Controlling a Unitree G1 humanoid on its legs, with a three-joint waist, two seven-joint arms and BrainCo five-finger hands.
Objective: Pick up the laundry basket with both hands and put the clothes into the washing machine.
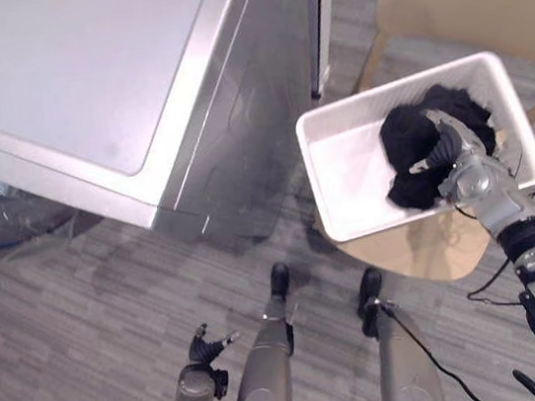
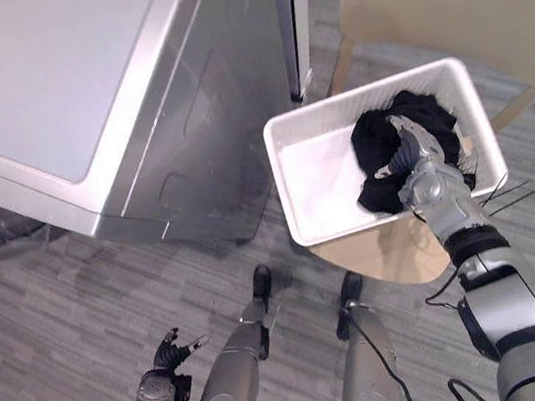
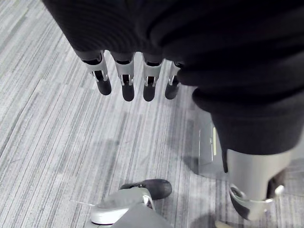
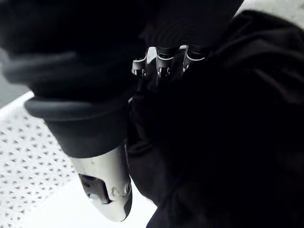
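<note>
In the left eye view my right hand point(image 1: 469, 177) rests on black clothes point(image 1: 408, 136) inside the white laundry basket point(image 1: 342, 165), with the washing machine point(image 1: 81, 77) well to that hand's left. My left hand point(image 1: 207, 351) hangs low and relaxed. The left wrist view shows its fingers point(image 3: 124, 80) straight and apart above the floor point(image 3: 61, 137). In the right wrist view the right hand is sunk into the clothes, and I cannot tell whether it grips.

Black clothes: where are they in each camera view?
Left eye view: centre right, black clothes in the white basket, under the right hand.
Right eye view: likewise, centre right.
Left wrist view: grey floor past the left hand.
Right wrist view: close, against the hand.
Landmark: the white basket.
</note>
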